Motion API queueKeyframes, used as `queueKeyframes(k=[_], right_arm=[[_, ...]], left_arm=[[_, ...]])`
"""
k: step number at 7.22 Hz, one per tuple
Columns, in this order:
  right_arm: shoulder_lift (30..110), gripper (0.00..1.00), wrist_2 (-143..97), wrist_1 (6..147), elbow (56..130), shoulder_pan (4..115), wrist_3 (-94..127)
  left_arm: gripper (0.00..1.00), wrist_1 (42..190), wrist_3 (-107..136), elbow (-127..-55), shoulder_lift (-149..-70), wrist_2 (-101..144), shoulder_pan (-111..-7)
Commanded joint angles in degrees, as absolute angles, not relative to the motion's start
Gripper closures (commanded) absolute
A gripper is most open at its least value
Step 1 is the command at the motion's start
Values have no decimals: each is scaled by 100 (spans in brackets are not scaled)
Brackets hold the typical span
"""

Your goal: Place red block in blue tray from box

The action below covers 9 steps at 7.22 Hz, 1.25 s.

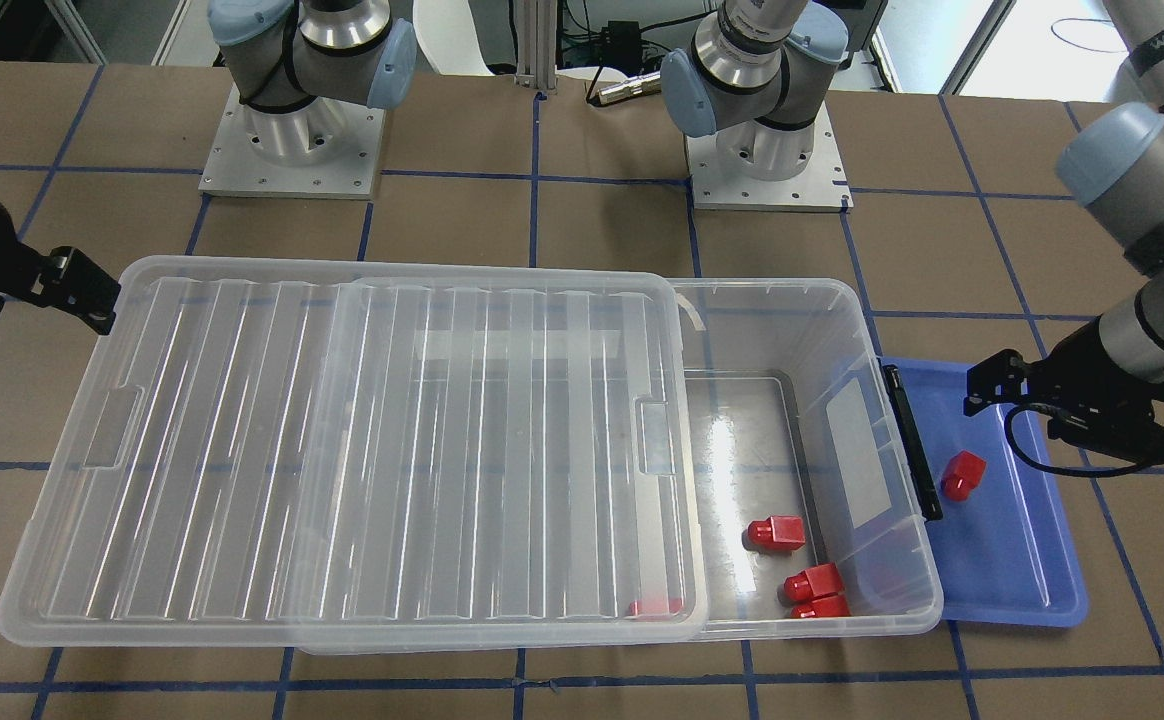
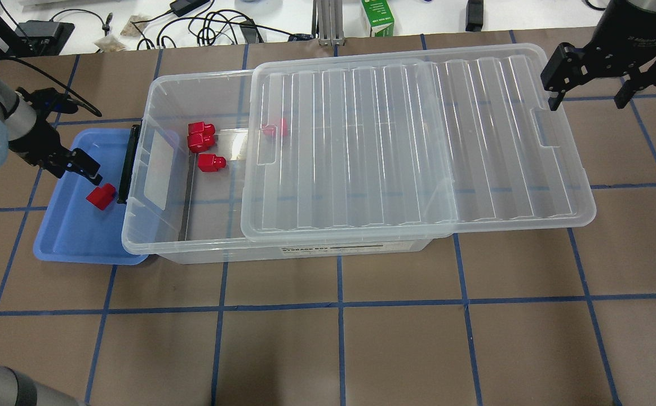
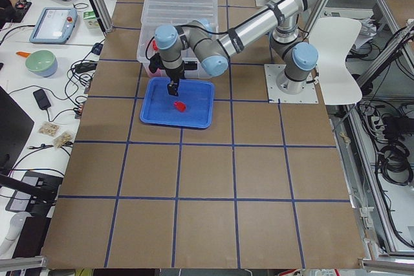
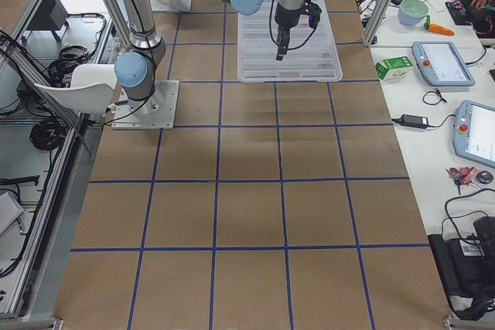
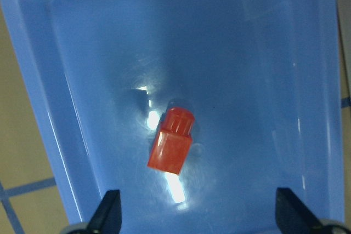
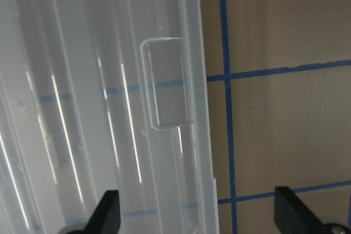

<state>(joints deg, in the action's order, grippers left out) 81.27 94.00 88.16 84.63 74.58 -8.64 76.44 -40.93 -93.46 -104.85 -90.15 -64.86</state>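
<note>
One red block (image 1: 963, 474) (image 2: 101, 197) (image 5: 171, 147) lies on its side in the blue tray (image 1: 1012, 560) (image 2: 69, 237) (image 5: 82, 80). My left gripper (image 1: 987, 385) (image 2: 83, 167) (image 5: 198, 215) is open and empty high above that block. The clear box (image 1: 872, 420) (image 2: 159, 225) sits beside the tray with its lid (image 1: 342, 450) (image 2: 418, 141) slid partly off. Three red blocks (image 1: 775, 533) (image 2: 211, 163) lie in the uncovered end, and one more (image 2: 274, 129) shows through the lid. My right gripper (image 2: 590, 93) (image 6: 197, 212) is open over the lid's far end.
The box's black latch (image 1: 914, 440) (image 2: 132, 163) faces the tray. The lid's handle tab (image 6: 167, 86) lies below the right gripper. The two arm bases (image 1: 292, 140) stand on the brown table with blue tape lines (image 2: 339, 307). Cables and a green carton (image 2: 377, 17) lie beyond the table's far edge.
</note>
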Motion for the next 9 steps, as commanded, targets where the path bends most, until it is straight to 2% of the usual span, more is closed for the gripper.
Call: queueKeyframes(k=[1,6,9], right_arm=[[7744,0,9396,9183,8464,6937,-1620],[7295,0,9378,9457,8516,6733,-2039],[7251,0,9352,9817,8867,6741,-2030]], left_arm=[[0,8716,-3205,-8685,-10012,-9062,-7247],[0,8824,-911,-8736,-9501,-9062,-8882],[0,8807,-677,-8842,-9343,-9070,-9097]])
